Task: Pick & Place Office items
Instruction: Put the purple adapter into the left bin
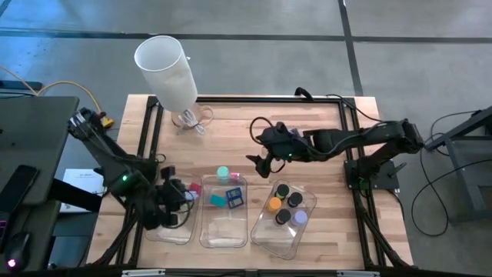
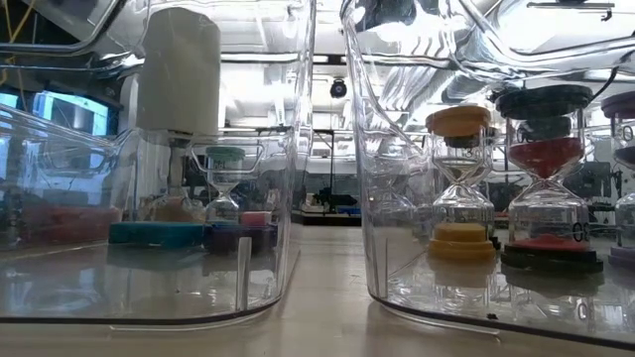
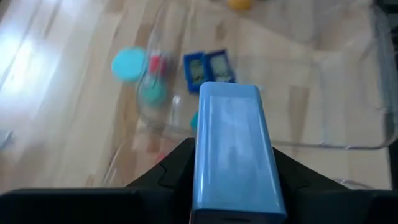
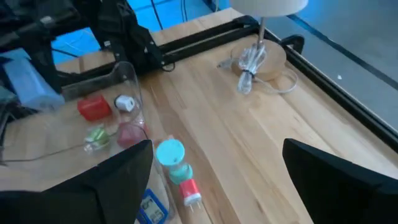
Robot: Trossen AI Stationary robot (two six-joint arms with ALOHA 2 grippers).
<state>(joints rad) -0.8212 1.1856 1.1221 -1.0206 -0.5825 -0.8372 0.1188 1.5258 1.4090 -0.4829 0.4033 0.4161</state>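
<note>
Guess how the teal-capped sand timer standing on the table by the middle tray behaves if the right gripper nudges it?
The sand timer stands upright, and it would probably tip over or slide. The clear glass-like waist seen on similar timers in the low view hints it is fragile. The open right gripper hovers close above it.

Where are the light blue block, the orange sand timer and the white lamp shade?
Light blue block (image 3: 233, 149): left wrist view, middle of its top face, between the left jaws.
Orange sand timer (image 2: 460, 183): low view, on its glass waist.
White lamp shade (image 1: 167, 71): high view, on the shade's side.
</note>
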